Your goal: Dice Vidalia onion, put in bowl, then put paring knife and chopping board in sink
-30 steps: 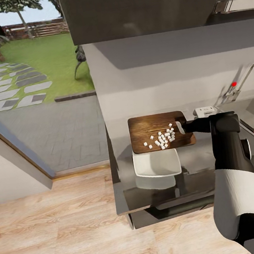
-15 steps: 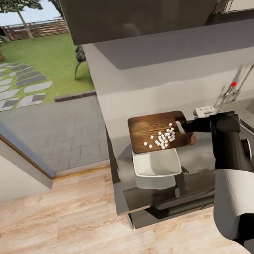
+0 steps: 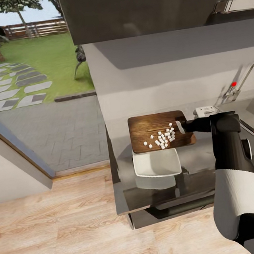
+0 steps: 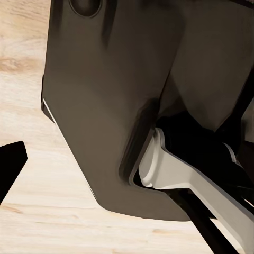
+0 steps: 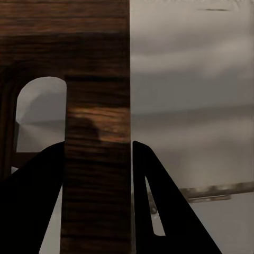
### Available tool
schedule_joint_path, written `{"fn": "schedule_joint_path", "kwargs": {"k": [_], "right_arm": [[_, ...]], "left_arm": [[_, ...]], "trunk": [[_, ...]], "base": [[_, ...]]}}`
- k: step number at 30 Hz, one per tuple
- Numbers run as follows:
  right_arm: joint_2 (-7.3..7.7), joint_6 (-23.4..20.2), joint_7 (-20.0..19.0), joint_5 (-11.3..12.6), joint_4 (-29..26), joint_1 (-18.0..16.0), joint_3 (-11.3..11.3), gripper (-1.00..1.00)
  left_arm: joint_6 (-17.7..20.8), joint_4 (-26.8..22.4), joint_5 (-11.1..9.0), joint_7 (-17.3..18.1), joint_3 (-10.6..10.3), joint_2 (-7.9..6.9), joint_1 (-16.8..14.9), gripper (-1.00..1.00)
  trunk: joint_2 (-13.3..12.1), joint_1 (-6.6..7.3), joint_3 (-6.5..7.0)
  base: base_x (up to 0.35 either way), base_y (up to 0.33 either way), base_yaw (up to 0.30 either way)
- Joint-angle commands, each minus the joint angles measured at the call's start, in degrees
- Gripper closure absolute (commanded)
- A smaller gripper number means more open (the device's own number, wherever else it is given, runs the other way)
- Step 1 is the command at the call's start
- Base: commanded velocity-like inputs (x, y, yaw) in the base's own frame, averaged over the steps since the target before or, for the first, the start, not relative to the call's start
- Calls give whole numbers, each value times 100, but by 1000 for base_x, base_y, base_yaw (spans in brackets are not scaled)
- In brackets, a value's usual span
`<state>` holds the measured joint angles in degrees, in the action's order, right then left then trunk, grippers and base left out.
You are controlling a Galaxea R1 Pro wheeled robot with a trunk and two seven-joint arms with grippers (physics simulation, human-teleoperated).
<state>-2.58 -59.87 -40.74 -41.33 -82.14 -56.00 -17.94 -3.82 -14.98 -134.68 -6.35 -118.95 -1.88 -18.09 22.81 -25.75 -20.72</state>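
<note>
I've got the right hand (image 3: 182,127) clamped on the chopping board (image 3: 159,131) at its handle end, held over the counter (image 3: 195,156). Diced onion (image 3: 162,136) sits on it, bowl (image 3: 157,164) just below. Left hand: can't tell.

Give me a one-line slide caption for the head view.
Right gripper clamps the chopping board by its handle end, diced onion on top, white bowl just in front.

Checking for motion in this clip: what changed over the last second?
Almost nothing. The right gripper stays clamped on the chopping board at its handle end, perhaps lifting it a trace. The diced onion remains on it, the bowl below empty.
</note>
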Motion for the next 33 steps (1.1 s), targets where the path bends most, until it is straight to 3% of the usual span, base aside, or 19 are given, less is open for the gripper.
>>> {"fn": "schedule_joint_path", "kwargs": {"k": [1,6,14,33], "right_arm": [[-6,-13,-57,-50,-4,-7,-13,100],[-6,-13,-125,-43,-4,-7,-16,100],[-6,-13,-628,-49,-4,-7,-13,100],[-6,-13,-716,-50,-56,-7,3,100]], "left_arm": [[-40,-30,-32,-33,-40,-6,-10,-100],[-40,-30,-32,-33,-40,-6,-10,-100],[-40,-28,-32,-33,-40,-6,-10,-100],[-42,-27,-32,-33,-40,-6,-10,-100]], "trunk": [[11,-3,-10],[11,-3,-10],[11,-3,-9],[11,-3,100]], "base": [[0,0,0],[0,0,0],[0,0,0],[0,10,0]]}}
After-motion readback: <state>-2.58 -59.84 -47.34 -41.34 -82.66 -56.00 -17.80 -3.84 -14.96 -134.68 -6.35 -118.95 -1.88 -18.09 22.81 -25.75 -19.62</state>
